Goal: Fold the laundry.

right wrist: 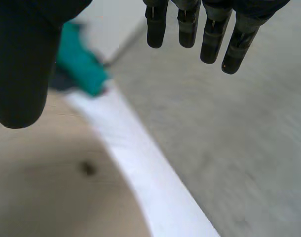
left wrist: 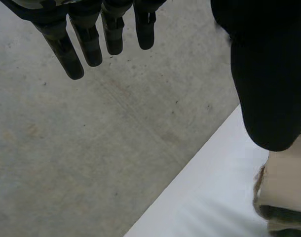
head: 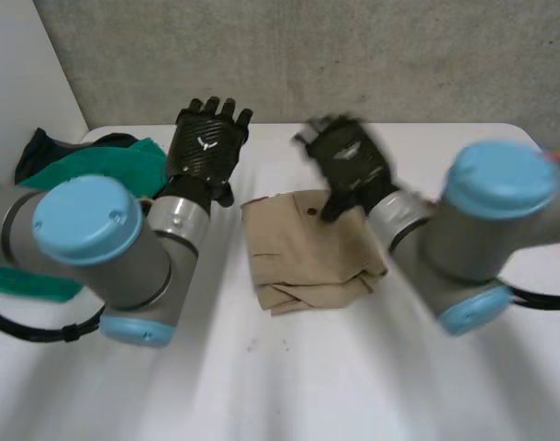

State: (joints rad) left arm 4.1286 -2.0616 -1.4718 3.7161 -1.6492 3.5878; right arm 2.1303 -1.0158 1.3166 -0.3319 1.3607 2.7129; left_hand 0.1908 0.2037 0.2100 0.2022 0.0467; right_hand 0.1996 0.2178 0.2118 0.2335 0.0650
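Note:
A folded tan garment (head: 308,250) lies in the middle of the white table (head: 289,377). My right hand (head: 349,161) hovers over its far right corner, fingers straight and spread, holding nothing. In the right wrist view the tan garment (right wrist: 56,187) lies under the thumb (right wrist: 22,64), and the fingers (right wrist: 190,29) hang free. My left hand (head: 205,138) is raised to the left of the garment, open and empty. In the left wrist view its fingers (left wrist: 86,39) are straight, and the garment's edge (left wrist: 283,192) lies below the thumb (left wrist: 269,79).
A pile of green and dark clothes (head: 87,165) lies at the table's far left, seen too as a green cloth (right wrist: 79,61) in the right wrist view. A grey wall (head: 308,55) stands behind the table's far edge.

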